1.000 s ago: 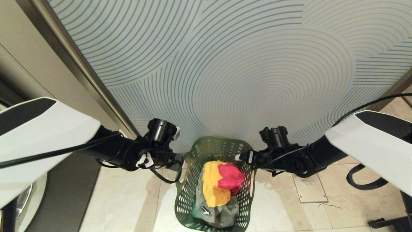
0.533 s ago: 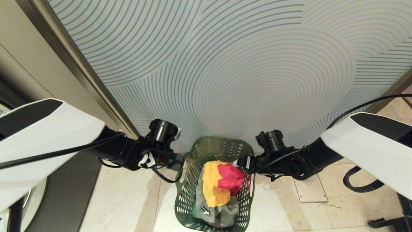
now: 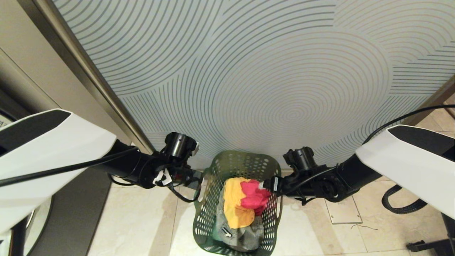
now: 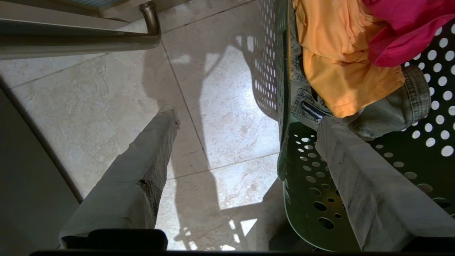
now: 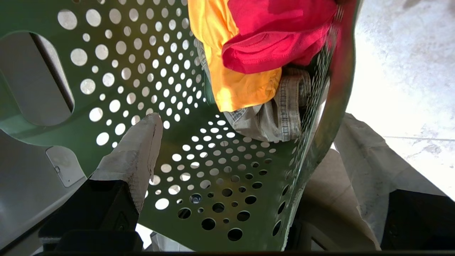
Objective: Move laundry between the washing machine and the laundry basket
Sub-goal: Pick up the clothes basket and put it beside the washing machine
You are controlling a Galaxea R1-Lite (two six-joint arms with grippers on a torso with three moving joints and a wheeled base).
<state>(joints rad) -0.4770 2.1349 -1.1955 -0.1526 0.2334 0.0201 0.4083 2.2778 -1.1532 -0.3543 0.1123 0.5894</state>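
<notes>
1. Over the last second the right arm has moved only slightly: in the head view its wrist now sits over the right rim of the laundry basket [image 3: 237,161], much where it was a second ago.
2. The right gripper [image 5: 241,142] is wide open and holds nothing. One finger is inside the basket and the other outside, so the right wall stands between them.
3. The left arm has barely moved. The left gripper [image 4: 245,124] is also wide open and empty, straddling the basket's left wall in the same way.
4. The laundry [image 3: 241,202] has not shifted: the yellow-orange garment [image 5: 213,53] and the pink-red garment [image 5: 277,39] lie on top of the grey-green ones [image 4: 384,110], all inside the basket on the floor [image 3: 142,220].
5. My reading is that both grippers are lining up on opposite walls to lift the whole basket; neither has closed yet.
6. The washing machine [image 3: 39,217] shows only as a dark edge at the left.
</notes>
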